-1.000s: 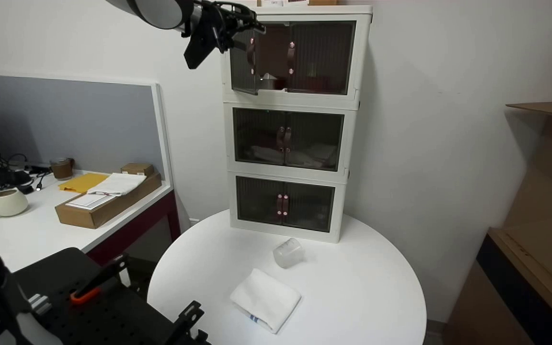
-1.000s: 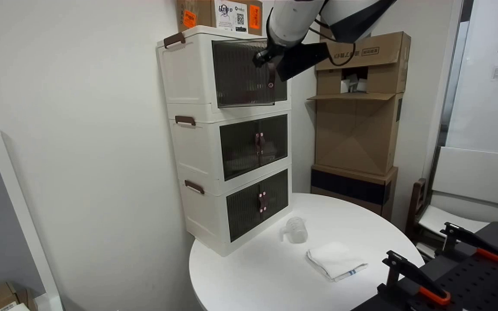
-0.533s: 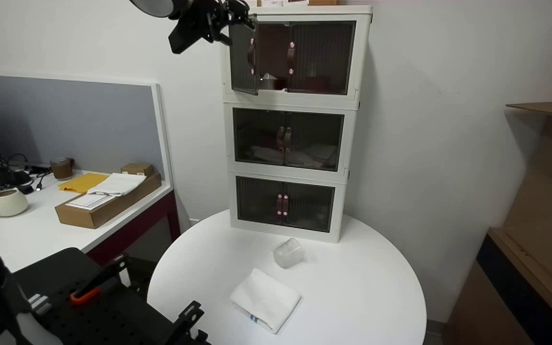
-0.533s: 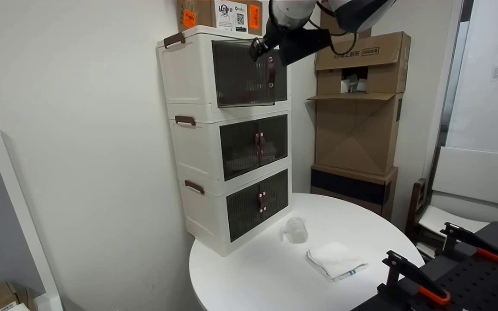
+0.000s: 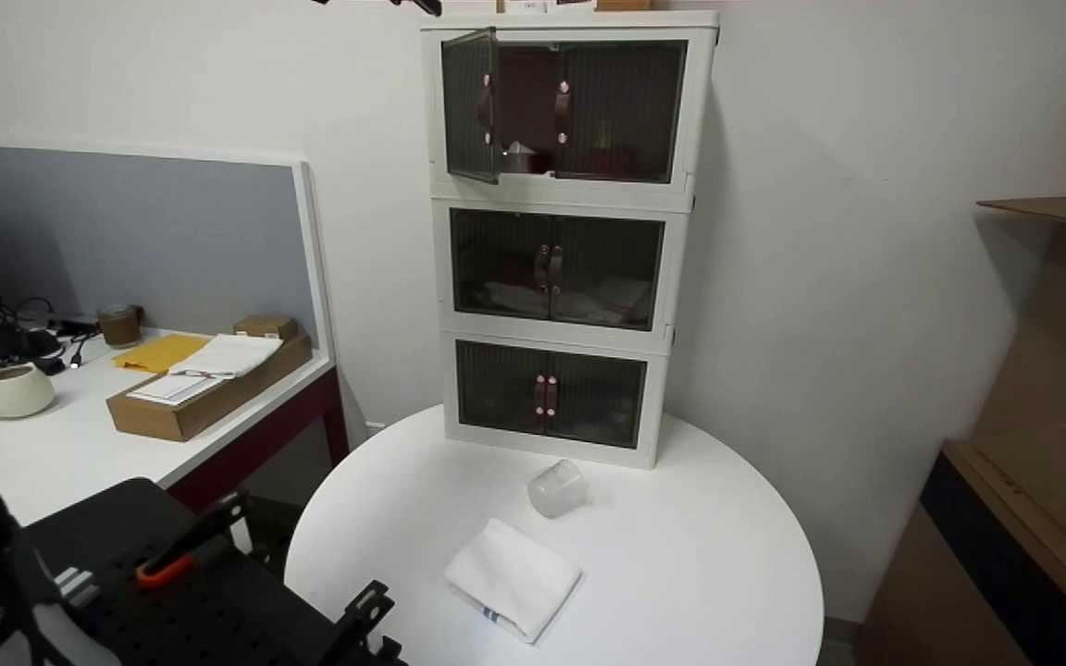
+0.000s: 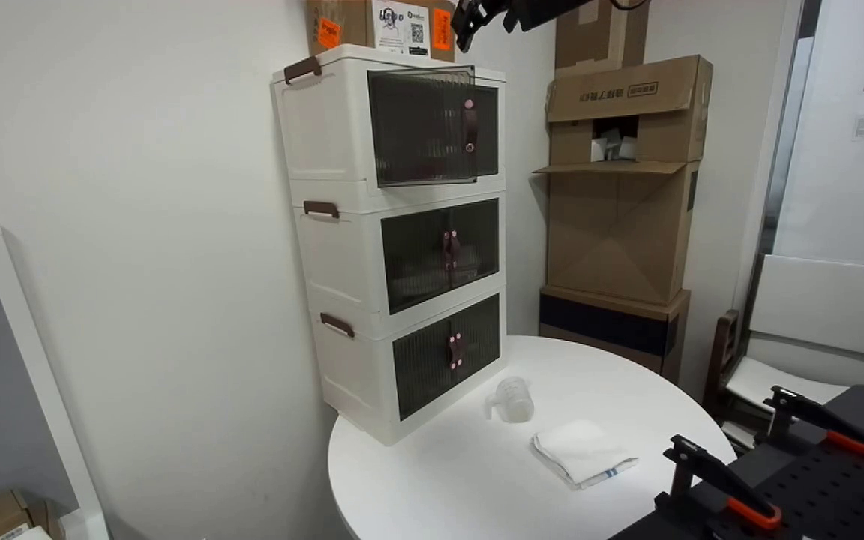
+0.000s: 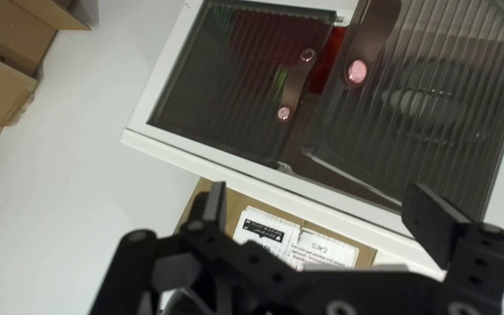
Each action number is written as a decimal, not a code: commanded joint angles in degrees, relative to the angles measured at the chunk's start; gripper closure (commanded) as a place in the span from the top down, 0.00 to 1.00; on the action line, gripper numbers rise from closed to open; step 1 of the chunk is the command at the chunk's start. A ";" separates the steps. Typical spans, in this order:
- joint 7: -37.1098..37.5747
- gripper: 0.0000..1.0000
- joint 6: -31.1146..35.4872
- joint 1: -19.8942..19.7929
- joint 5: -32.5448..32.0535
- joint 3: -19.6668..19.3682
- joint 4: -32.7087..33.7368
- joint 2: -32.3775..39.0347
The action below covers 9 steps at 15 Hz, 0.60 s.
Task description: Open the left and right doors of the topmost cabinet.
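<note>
Presently, the ajar left door (image 5: 470,109) of the topmost cabinet (image 6: 318,124) lies below the gripper (image 7: 316,190), jaws wide and empty.

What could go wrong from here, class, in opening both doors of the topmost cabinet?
The left door stands only partly open, so the tool might knock it while reaching across to the shut right door. The cardboard box on the topmost cabinet could be nudged if the tool strays that way.
</note>
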 commanded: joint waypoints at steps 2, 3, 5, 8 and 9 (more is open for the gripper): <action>-19.81 1.00 -8.57 18.95 16.75 -13.31 2.28 1.94; -24.04 1.00 -11.80 23.24 20.97 -15.96 3.15 1.63; -32.61 1.00 -20.55 32.01 29.11 -21.18 6.26 0.46; -44.72 1.00 -33.56 36.48 37.14 -24.15 15.90 0.18; -47.62 1.00 -37.13 36.11 38.10 -24.07 19.75 1.01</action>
